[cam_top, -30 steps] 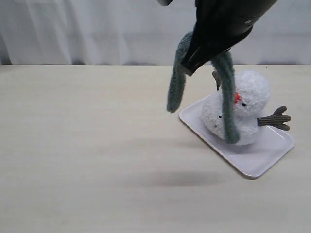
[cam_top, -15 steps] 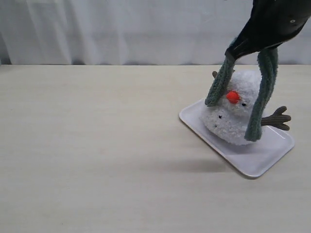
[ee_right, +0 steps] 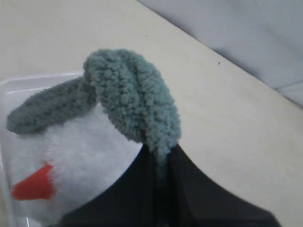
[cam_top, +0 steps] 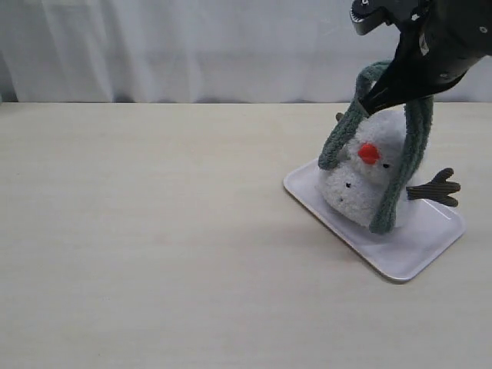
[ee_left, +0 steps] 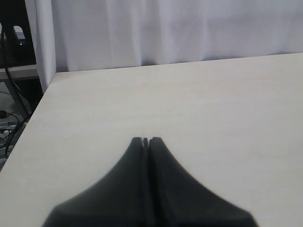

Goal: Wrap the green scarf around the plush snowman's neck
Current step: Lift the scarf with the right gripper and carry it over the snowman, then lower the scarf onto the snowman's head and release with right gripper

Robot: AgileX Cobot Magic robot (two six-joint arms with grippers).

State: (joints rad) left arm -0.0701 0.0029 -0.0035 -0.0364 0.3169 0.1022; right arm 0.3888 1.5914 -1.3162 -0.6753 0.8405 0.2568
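Note:
The plush snowman [cam_top: 369,181] lies tilted on a white tray [cam_top: 415,246], orange nose [cam_top: 369,153] facing the camera, one brown twig arm [cam_top: 434,187] sticking out to the right. The green scarf [cam_top: 406,165] hangs folded over its head, one end down each side. My right gripper [cam_top: 366,98] is shut on the scarf's fold just above the head; in the right wrist view the scarf [ee_right: 135,104] bulges out from between the fingers of the right gripper [ee_right: 161,158], above the snowman [ee_right: 80,156]. My left gripper [ee_left: 145,140] is shut and empty over bare table, out of the exterior view.
A beige tabletop [cam_top: 154,231] stretches left of the tray. A white curtain [cam_top: 192,46] hangs along the far edge. The left wrist view shows the table's left edge with cables [ee_left: 12,104] beyond it.
My right gripper has carried the scarf rightward from in front of the snowman and lowered it, so the two hanging ends now straddle the head.

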